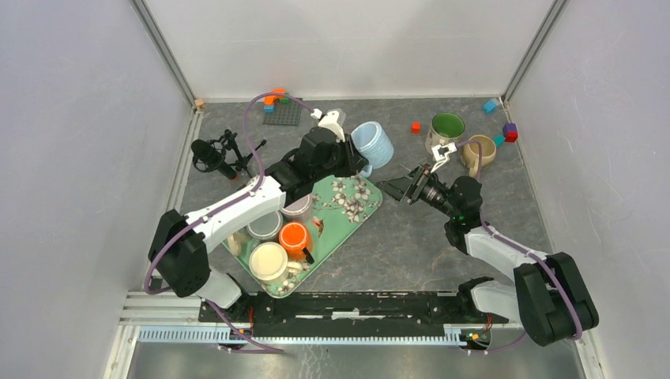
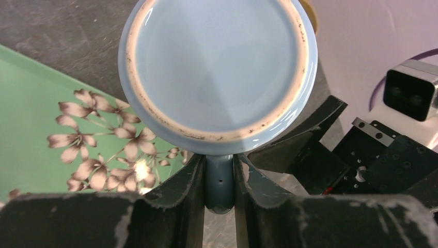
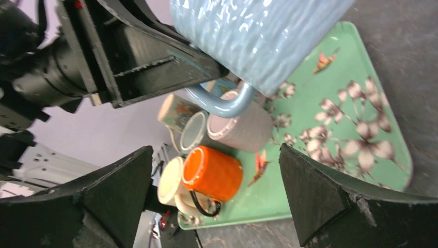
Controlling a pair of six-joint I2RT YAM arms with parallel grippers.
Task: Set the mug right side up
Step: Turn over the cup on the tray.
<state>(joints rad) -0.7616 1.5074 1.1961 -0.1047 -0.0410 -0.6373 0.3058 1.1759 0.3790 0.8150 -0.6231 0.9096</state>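
Over the far corner of the tray (image 1: 355, 209), I note my left arm (image 1: 237, 201) stretched out, left claw (image 2: 219, 175) clamped on the handle (image 2: 219, 194) of the blue mug (image 2: 217, 67); right claw (image 3: 216, 155), pointing left, gapes wide, empty.

Blue mug (image 1: 373, 144), tipped sideways, handle clamped

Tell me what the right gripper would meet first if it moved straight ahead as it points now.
Most likely the blue mug, held by the left gripper, just ahead of the open right gripper. Depth is unclear; it might pass below onto the green tray.
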